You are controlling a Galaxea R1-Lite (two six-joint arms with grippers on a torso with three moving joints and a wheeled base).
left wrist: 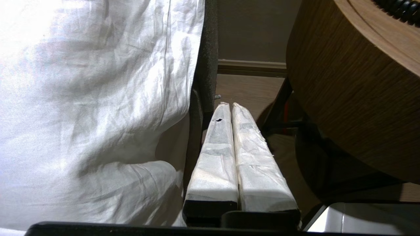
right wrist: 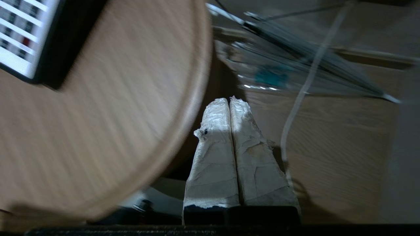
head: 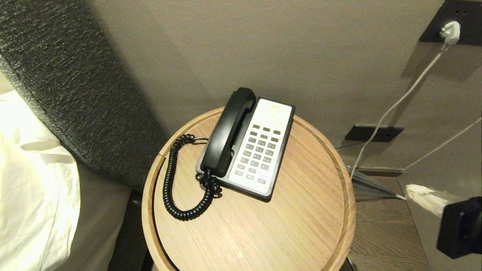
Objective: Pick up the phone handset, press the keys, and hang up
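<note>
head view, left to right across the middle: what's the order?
White bedding → dark grey textured headboard → black coiled cord → glossy black phone handset → grey keys in the white faceplate → round wooden table's right rim → white cable → right end effector, shut.

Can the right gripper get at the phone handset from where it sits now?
Probably yes: the right gripper, shut, sits off the round table's right edge, and the phone handset lies uncovered in its cradle, though the keys lie between.
</note>
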